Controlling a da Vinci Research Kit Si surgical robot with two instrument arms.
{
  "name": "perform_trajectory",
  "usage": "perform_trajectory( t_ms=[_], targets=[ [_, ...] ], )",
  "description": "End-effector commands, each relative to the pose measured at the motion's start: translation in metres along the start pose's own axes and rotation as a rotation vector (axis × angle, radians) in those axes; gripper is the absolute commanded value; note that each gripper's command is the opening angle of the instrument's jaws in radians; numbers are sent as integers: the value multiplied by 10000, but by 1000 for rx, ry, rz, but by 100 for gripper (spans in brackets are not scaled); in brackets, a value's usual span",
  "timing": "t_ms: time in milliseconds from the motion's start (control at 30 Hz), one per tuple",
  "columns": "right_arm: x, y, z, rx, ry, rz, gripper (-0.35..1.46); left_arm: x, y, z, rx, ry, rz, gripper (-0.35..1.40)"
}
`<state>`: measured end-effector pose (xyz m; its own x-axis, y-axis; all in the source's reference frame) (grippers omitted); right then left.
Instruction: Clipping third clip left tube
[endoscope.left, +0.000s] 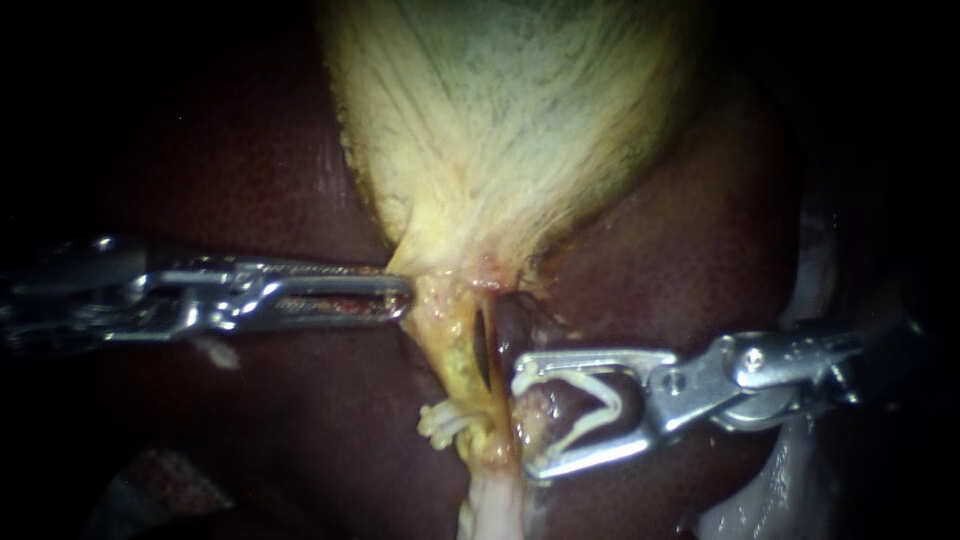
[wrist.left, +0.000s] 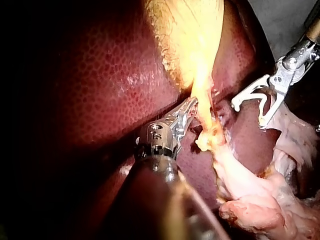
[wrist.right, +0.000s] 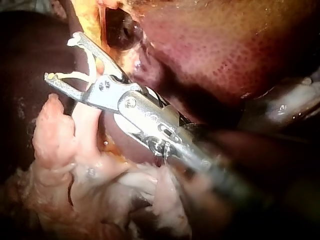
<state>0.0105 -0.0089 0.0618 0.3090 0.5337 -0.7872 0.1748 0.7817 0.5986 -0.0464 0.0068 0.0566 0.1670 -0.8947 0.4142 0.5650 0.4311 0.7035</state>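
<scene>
Closely, right instrument (endoscope.left: 522, 418) carrying open clip (endoscope.left: 608, 396), tube (endoscope.left: 460, 350) ahead, liver (endoscope.left: 300, 420) around.

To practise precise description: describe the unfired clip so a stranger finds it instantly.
Follow the pale yellow gallbladder down to its narrow tube. Right of it, the right instrument holds a white V-shaped clip; unlike the clips on the tube, it gapes open.

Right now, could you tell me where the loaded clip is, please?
Endoscope view, lower right of centre: the right instrument holds the clip between its jaws, just right of the yellow tube.
</scene>
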Motion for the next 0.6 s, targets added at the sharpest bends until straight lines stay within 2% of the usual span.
perform_trajectory(
  t_ms=[33,233,600],
  targets=[
    [-2,2,4,-2,-1,4,60,0,0,-2,-2,0,0,-35],
    [-8,16,18,-14,0,27,60,1,-2,-9,-2,0,-1,-35],
    [-24,38,20,-24,0,54,59,2,-10,-13,-3,-7,-3,-35]
  ],
)
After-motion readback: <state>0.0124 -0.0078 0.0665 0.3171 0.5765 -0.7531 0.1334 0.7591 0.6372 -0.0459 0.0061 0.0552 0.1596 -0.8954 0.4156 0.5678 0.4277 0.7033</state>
